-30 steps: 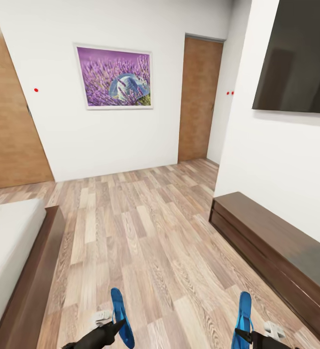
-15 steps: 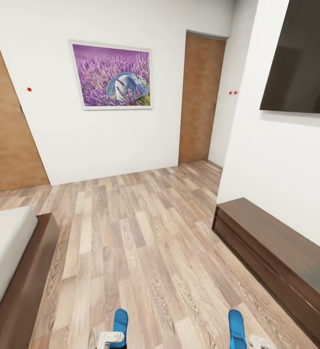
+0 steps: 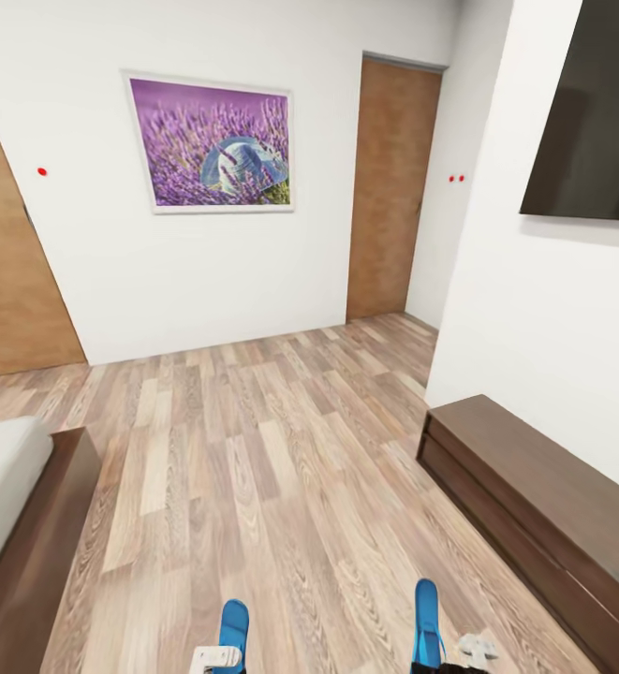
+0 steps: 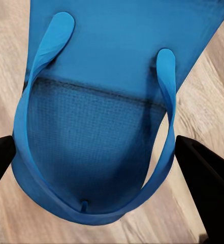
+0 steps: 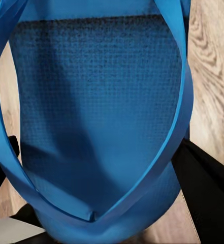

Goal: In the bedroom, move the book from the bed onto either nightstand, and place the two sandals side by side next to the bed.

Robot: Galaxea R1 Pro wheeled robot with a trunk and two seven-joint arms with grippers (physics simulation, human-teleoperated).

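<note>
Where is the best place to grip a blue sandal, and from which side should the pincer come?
Grip the sandal across its sole at the strapped end, coming from that end, one finger at each long edge: the sole is flat and narrow, as the left wrist view shows.

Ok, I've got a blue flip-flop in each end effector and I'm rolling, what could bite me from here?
1. The left bright blue flip-flop sits between the dark fingers near one end; it might swing or slip.
2. The right bright blue flip-flop looks held the same way.
3. The dark brown wooden bed frame on the left and the low dark brown bench on the right narrow the wood-plank floor; turning could clip either.
</note>
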